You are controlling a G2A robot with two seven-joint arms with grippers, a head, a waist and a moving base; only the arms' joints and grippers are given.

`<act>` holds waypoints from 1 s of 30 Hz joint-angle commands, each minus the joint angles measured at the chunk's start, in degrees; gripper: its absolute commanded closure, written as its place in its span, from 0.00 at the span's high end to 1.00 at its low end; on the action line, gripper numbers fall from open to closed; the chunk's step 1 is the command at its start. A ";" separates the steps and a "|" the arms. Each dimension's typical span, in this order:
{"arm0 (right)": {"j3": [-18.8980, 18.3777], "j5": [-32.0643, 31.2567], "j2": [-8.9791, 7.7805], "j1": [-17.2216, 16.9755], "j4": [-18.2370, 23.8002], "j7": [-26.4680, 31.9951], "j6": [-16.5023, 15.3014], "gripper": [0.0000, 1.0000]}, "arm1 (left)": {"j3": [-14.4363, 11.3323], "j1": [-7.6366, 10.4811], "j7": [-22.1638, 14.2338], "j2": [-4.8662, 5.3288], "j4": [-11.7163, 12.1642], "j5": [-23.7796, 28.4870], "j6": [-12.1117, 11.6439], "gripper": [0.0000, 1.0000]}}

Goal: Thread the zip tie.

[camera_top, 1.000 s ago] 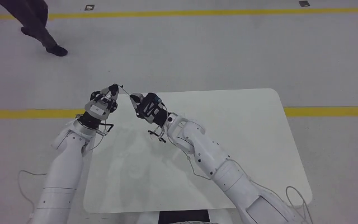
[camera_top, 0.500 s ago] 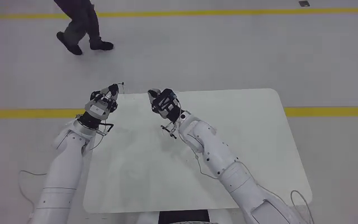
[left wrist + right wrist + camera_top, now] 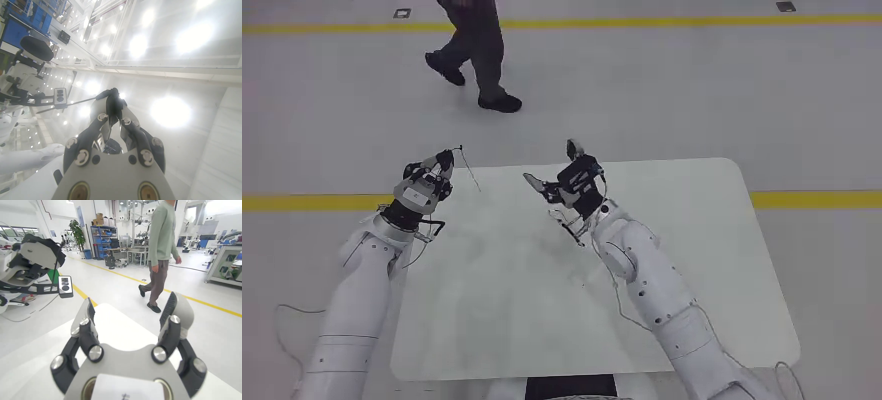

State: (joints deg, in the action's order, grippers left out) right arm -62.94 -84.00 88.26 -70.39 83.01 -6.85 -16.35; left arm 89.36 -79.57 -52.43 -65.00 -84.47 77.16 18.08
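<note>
A thin black zip tie [image 3: 470, 170] sticks out from my left gripper [image 3: 445, 163], which is shut on one end of it above the table's far left corner. In the left wrist view the tie [image 3: 75, 103] runs as a straight strand away from the closed fingertips [image 3: 110, 94]. My right gripper [image 3: 550, 166] hovers open over the table's far edge, well apart from the tie, with nothing between its fingers [image 3: 88, 308]. From the right wrist view the left gripper [image 3: 40, 251] is off to the side with the tie [image 3: 55, 266] hanging from it.
The white table [image 3: 662, 280] with rounded corners lies under both arms, its surface bare. Yellow floor lines run past its far and side edges. A person walks across the floor beyond the table's far edge.
My right gripper has drawn away from the left gripper and the tie, moving right along the far edge, and has opened. The left gripper has kept still with the tie.
</note>
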 commanded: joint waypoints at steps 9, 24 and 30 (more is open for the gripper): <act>-3.20 4.22 -0.32 -1.45 1.87 -0.73 2.65 1.00 | -0.78 -0.32 1.14 -0.23 -1.02 1.89 0.10 0.00; -12.45 22.69 -1.65 -6.45 9.29 -2.02 -1.00 1.00 | -8.39 0.81 -7.92 0.11 -3.13 7.88 1.40 0.00; -13.07 34.42 -1.74 -7.29 11.34 -1.71 -3.13 1.00 | -9.99 1.81 -9.75 1.10 -2.54 7.14 1.40 0.00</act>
State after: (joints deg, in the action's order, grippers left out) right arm -76.13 -50.70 86.53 -77.65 94.22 -8.69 -19.59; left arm 79.42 -77.79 -62.07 -63.97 -87.07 84.51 19.48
